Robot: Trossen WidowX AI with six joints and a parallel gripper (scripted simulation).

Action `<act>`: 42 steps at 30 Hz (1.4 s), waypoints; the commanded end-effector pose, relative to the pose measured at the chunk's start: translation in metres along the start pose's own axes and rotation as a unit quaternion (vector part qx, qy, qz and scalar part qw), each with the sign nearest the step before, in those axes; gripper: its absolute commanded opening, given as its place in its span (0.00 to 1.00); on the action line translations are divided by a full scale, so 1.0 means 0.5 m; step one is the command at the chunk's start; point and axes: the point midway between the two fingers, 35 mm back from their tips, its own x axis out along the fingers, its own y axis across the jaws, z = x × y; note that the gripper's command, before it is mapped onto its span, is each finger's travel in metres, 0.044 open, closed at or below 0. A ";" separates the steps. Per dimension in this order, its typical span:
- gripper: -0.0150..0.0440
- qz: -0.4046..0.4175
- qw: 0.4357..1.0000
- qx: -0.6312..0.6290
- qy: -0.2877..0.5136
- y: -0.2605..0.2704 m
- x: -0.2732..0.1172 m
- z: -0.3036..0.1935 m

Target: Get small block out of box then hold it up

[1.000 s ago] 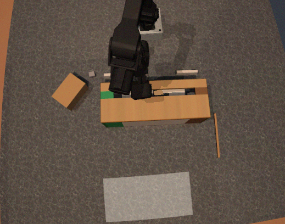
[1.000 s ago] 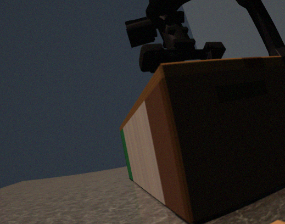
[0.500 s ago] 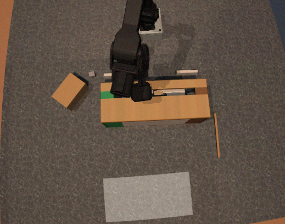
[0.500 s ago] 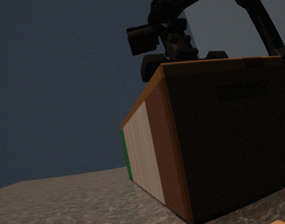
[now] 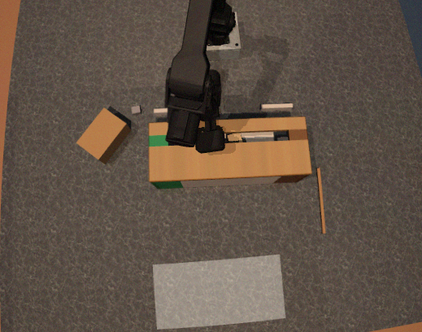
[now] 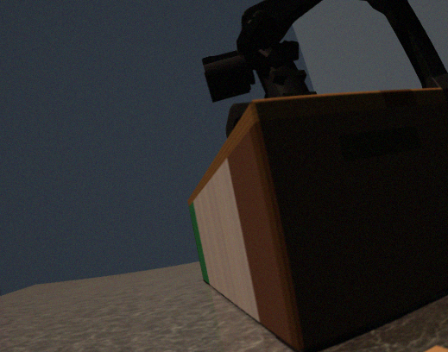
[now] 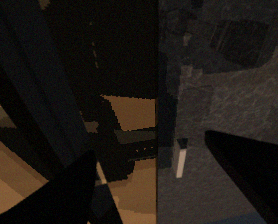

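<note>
The long wooden box stands upright with a narrow slot along its top. Its slot has a green end at left and a brown end at right in the top view. A small tan block shows in the slot near mid-length, on the pale shelf. My gripper is open and empty, low over the box, just to the green side of the block. In the wrist view one finger is over the box and the other beyond its edge. The fingertips are hidden in the top and exterior views.
A larger wooden block and a small grey cube lie left of the box. White strips lie along its arm side. A thin orange stick lies right. A pale grey rectangle lies beyond the box.
</note>
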 end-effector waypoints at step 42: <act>0.93 0.000 1.000 0.001 0.003 -0.006 0.087 -0.106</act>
